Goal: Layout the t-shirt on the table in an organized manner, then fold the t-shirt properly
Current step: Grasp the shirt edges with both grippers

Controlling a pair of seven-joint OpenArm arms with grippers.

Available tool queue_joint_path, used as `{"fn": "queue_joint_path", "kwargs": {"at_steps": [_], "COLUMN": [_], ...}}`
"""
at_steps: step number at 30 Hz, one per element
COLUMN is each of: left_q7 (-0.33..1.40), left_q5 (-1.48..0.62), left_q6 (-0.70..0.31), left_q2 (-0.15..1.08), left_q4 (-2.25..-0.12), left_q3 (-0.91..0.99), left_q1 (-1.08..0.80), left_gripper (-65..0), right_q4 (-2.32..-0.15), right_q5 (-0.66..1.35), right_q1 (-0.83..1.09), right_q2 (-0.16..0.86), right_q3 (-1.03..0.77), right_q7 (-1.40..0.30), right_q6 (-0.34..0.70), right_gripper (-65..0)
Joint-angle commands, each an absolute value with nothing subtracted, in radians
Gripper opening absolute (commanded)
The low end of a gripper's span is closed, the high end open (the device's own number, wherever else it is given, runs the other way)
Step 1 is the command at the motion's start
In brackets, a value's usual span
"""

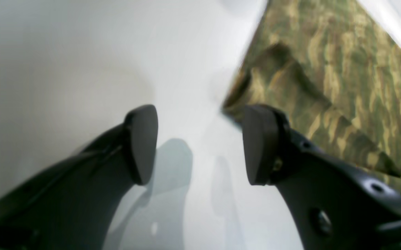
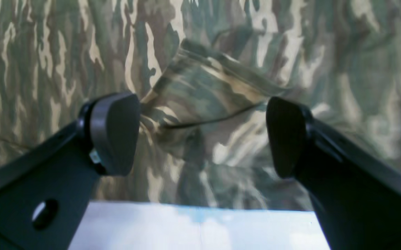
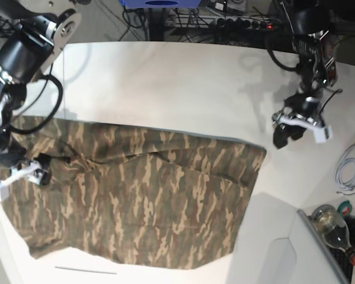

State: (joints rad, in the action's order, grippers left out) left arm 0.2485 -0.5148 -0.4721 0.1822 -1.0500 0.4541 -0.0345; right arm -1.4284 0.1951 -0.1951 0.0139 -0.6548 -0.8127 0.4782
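Observation:
The camouflage t-shirt [image 3: 148,201] lies spread and wrinkled on the white table [image 3: 165,83], across its front left half. My right gripper [image 3: 45,168] is open just above the shirt's left part. In the right wrist view it [image 2: 200,135] hovers over a raised fold of the shirt [image 2: 204,86], holding nothing. My left gripper [image 3: 287,138] is open and empty over bare table, just right of the shirt's right corner. In the left wrist view it [image 1: 200,146] has the shirt's corner [image 1: 342,86] beside its right finger [image 1: 259,146].
A white cable [image 3: 349,168], a bottle [image 3: 331,222] and a raised white panel [image 3: 278,248] are at the right front. A thin dark seam line [image 3: 86,271] runs near the front edge. Cables and a power strip [image 3: 242,23] lie behind the table.

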Motion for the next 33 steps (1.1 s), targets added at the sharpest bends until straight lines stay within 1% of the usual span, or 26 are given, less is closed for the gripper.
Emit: {"fn": "queue_joint_path", "kwargs": {"at_steps": [1,3,8,18,20,22,25,26,27,28,29,31,32,33], "left_q7": [0.232,0.231,0.231,0.229,0.229,0.229,0.228,0.228,0.228,0.228,0.228,0.228,0.228,0.228], "left_q5": [-0.526,-0.53,-0.532,-0.533,-0.533,-0.533,-0.533,-0.533,-0.533,-0.533,-0.533,-0.533,-0.533,-0.533], "left_q6": [-0.481,-0.476,-0.476,-0.476,-0.475,-0.473,-0.432,-0.423,-0.42,-0.418,-0.417,-0.417,-0.417,-0.417], "left_q2": [0.186,0.183,0.156,0.108,0.107,0.107,0.107,0.107,0.107,0.107,0.107,0.107,0.107,0.107], "left_q4": [-1.04,-0.983,-0.877,-0.759,-0.733,-0.713,-0.704,-0.704,-0.704,-0.704,-0.704,-0.704,-0.704,-0.705], "left_q3": [0.438,0.418,0.42,0.421,0.421,0.421,0.421,0.421,0.421,0.421,0.421,0.421,0.421,0.421], "left_q1": [-0.001,0.042,0.111,0.199,0.211,0.22,0.225,0.225,0.225,0.225,0.225,0.225,0.223,0.222], "left_gripper": [-27.6,-27.6,-27.6,-27.6,-27.6,-27.6,-28.0,-29.1,-32.7,-38.5,-44.8,-59.9,-65.0,-65.0], "right_q4": [-1.491,-1.567,-1.67,-1.684,-1.681,-1.661,-1.572,-1.515,-1.46,-1.395,-1.331,-1.19,-1.124,-1.066], "right_q5": [0.214,0.214,0.214,0.214,0.214,0.236,0.367,0.418,0.455,0.487,0.513,0.584,0.621,0.648], "right_q1": [-0.191,-0.139,-0.041,0.051,0.053,0.033,-0.024,-0.044,-0.056,-0.061,-0.062,-0.068,-0.07,-0.077], "right_q2": [0.028,0.028,0.031,0.036,0.025,-0.01,-0.016,-0.008,0.022,0.059,0.087,0.139,0.16,0.18], "right_q3": [-0.648,-0.648,-0.651,-0.656,-0.72,-0.834,-1.047,-1.107,-1.153,-1.161,-1.156,-1.153,-1.148,-1.15], "right_q7": [-0.789,-0.789,-0.783,-0.782,-0.782,-0.78,-0.783,-0.788,-0.789,-0.789,-0.789,-0.786,-0.783,-0.783], "right_q6": [0.512,0.545,0.55,0.552,0.552,0.552,0.552,0.552,0.552,0.552,0.552,0.552,0.552,0.552], "right_gripper": [-12.6,-12.8,-12.8,-12.8,-12.8,-12.3,-12.2,-12.0,-12.0,-12.0,-12.0,-12.2,-12.3,-12.3]}}
